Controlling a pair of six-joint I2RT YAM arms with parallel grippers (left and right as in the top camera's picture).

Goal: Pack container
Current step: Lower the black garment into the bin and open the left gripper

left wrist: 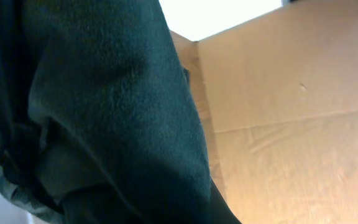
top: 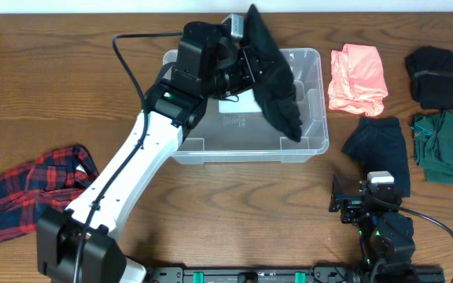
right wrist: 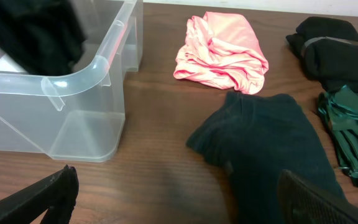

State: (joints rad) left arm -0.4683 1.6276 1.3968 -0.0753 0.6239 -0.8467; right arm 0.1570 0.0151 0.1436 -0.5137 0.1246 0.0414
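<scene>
Overhead view, left arm: the left fingers (top: 248, 64) are clamped on a dark garment (top: 278, 86), which hangs from them in a long fold. The fingertips themselves are covered by the cloth. In the left wrist view, dark, teal-tinged fabric fills most of the picture, with a tan cardboard-like panel (left wrist: 291, 124) behind it.

The garment hangs over the right half of the container (top: 234, 155), and its lower end reaches down near the front right corner. Whether it touches the base cannot be told. The container stands upright on the counter (top: 234, 204) at centre rear, open side up. A white label (top: 236, 119) shows on its base, just beside the cloth.

Right wrist view: the right fingers (right wrist: 48, 193) are spread wide apart and grasp nothing. They sit at the front right, partly over a navy garment (right wrist: 272, 143). Beyond that lies a crumpled pink garment (right wrist: 221, 53), near the container's right wall but apart from it.

Further right, a folded black garment (top: 433, 76) lies at the rear. A dark green garment (top: 445, 147) lies in front of it, just beside the navy one. A red plaid shirt (top: 30, 192) lies at the counter's left edge, well apart from the container.
</scene>
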